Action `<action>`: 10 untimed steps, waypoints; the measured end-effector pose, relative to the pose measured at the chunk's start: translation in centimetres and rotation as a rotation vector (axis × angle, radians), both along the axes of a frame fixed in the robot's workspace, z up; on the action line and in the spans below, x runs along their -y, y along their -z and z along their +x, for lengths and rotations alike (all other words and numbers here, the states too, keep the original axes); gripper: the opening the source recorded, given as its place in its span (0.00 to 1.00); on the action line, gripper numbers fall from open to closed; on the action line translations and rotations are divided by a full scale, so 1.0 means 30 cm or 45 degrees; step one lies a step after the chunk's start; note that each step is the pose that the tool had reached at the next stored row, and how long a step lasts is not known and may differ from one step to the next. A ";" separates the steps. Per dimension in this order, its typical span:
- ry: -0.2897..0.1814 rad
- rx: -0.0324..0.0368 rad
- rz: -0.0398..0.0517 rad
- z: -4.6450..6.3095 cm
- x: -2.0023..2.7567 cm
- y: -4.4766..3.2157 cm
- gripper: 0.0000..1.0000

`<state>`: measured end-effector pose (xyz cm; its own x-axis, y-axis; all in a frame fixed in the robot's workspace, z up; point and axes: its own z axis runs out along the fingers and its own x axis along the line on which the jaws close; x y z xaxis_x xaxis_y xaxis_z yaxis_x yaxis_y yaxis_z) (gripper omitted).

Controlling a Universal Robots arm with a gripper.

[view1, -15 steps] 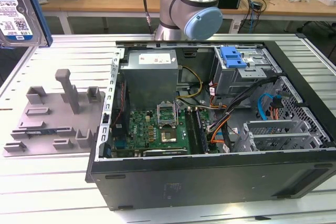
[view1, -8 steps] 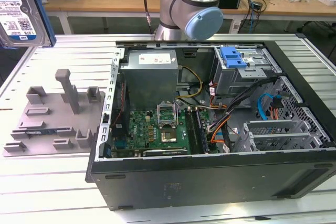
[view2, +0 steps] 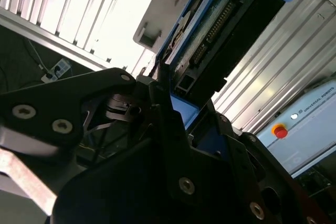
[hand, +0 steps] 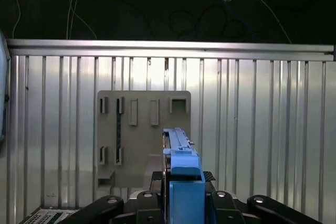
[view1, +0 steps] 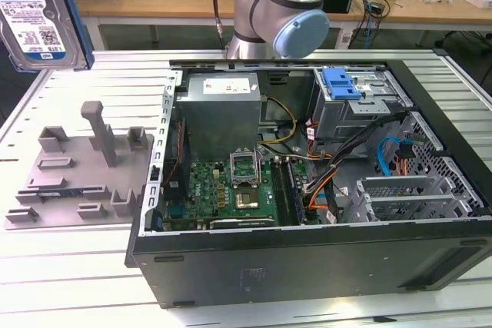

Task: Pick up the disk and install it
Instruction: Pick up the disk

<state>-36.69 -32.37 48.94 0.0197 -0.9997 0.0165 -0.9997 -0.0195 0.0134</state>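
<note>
The disk point(view1: 34, 17), a silver drive with a white-and-blue label in a blue rail frame, hangs in the air at the exterior view's upper left, high above the table. In the first wrist view the disk point(hand: 177, 148) shows edge-on, and my gripper point(hand: 184, 203) is shut on its blue rail, one black finger on each side. The second wrist view shows the disk's point(view2: 220, 30) dark connector side rising from my gripper point(view2: 181, 124). The grey metal drive cage point(view1: 369, 109) with its blue latch point(view1: 342, 82) sits in the open computer case point(view1: 307, 266).
A grey fixture plate point(view1: 84, 167) with posts and slots lies on the slatted metal table point(view1: 69, 266), directly below the disk in the first wrist view, where the plate point(hand: 144, 129) holds a thin dark strip. Cables, a motherboard point(view1: 231, 190) and a power supply point(view1: 223, 109) fill the case. The arm's joint point(view1: 280, 13) stands behind it.
</note>
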 end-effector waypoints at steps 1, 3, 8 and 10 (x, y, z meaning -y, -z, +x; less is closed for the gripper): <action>0.000 -0.0006 0.000 0.015 0.010 -0.004 0.37; 0.000 -0.0012 0.000 0.028 0.019 -0.009 0.37; 0.000 -0.0038 0.000 0.056 0.045 -0.019 0.37; 0.000 -0.0049 0.000 0.072 0.059 -0.022 0.37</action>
